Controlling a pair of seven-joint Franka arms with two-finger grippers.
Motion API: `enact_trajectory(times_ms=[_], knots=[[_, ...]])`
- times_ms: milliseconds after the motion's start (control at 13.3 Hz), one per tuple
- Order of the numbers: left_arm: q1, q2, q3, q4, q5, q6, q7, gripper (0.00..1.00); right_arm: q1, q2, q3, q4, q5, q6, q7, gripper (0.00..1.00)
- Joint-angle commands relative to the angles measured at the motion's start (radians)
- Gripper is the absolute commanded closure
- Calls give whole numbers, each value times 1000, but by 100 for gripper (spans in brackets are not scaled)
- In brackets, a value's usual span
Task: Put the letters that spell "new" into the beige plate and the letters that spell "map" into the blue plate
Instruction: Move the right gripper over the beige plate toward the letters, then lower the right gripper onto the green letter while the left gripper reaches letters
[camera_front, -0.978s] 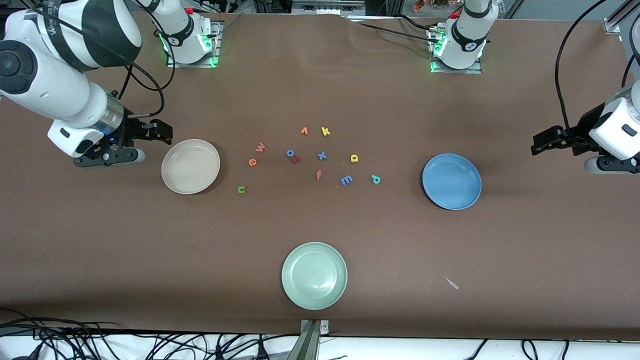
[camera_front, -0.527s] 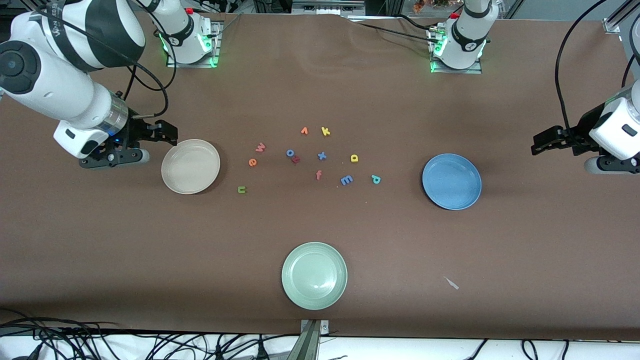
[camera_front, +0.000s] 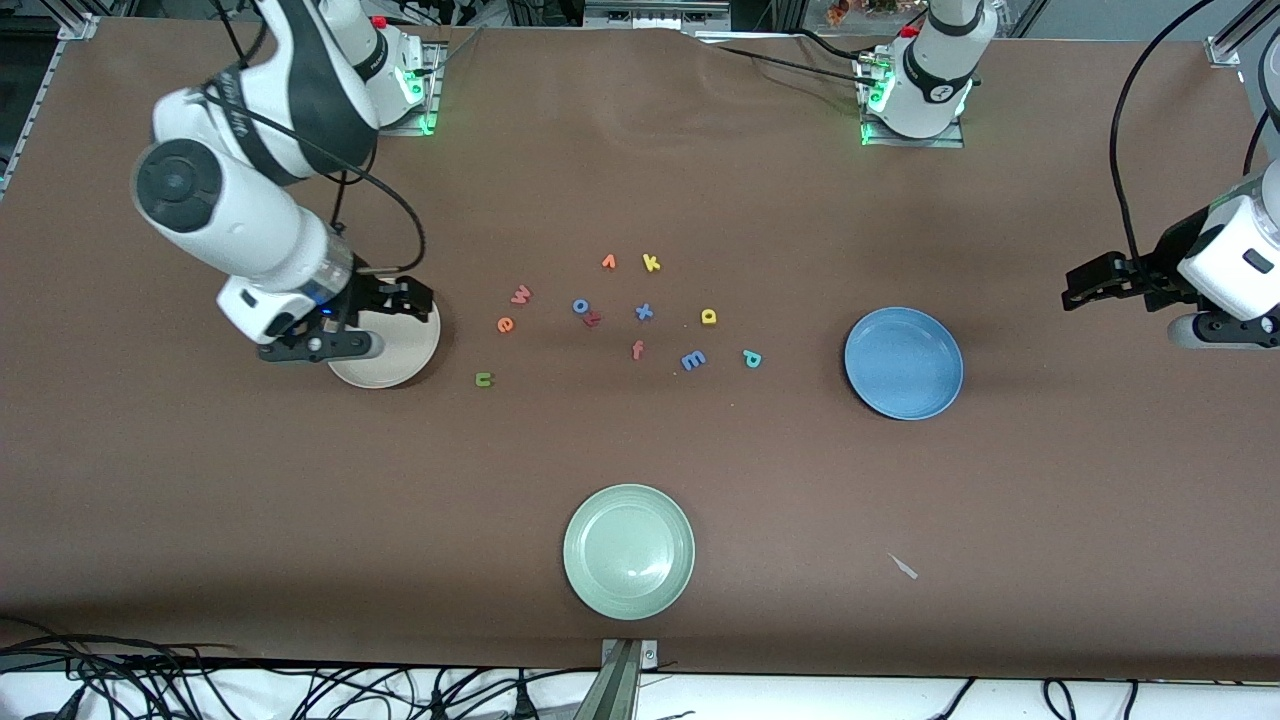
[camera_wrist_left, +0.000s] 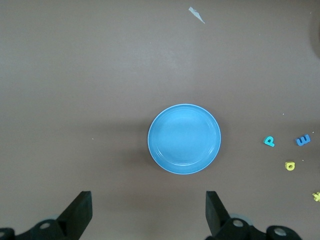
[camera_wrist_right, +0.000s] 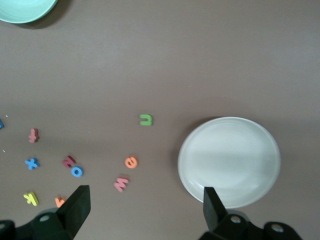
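Hidden and cut off

Part of the beige plate (camera_front: 400, 362) is covered by the right gripper (camera_front: 395, 318) in the front view. The pale green plate (camera_wrist_right: 22, 10) is cropped in the right wrist view, and the yellow k (camera_wrist_left: 316, 196) is clipped in the left wrist view.

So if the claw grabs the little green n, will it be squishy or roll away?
The green n lies flat on the table, so it probably won't roll. It looks like foam, so likely light and a bit squishy. Being so tiny and low, it might slide or slip out when pinched.
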Motion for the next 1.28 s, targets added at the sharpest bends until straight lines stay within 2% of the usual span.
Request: enact_trajectory(times_ms=[0, 151, 301, 602, 753, 903, 978, 1204], knots=[[-11, 78, 0, 21, -33, -13, 6, 0, -3, -8, 46, -136, -18, 185, 50, 0], [-26, 121, -6, 23, -31, -4, 6, 0, -3, 22, 63, -218, -45, 328, 52, 0], [-49, 161, -11, 24, -44, -2, -9, 0, -3, 59, 68, -275, -116, 444, 52, 0], [-63, 202, -23, 24, -117, 10, -64, 0, -4, 160, 68, -272, -176, 558, 52, 1], [-94, 203, -31, 21, -108, 9, -100, 0, -3, 223, 68, -264, -193, 653, 52, 1], [-118, 199, -39, 9, -104, 33, -150, 0, -3, 280, 66, -262, -255, 739, 50, 1], [-129, 192, -45, -15, -96, 80, -237, 0, -3, 292, 63, -262, -272, 756, 52, 1], [-147, 149, -123, -132, -58, 207, -406, 0, -3, 327, 51, -258, -305, 791, 52, 6]])
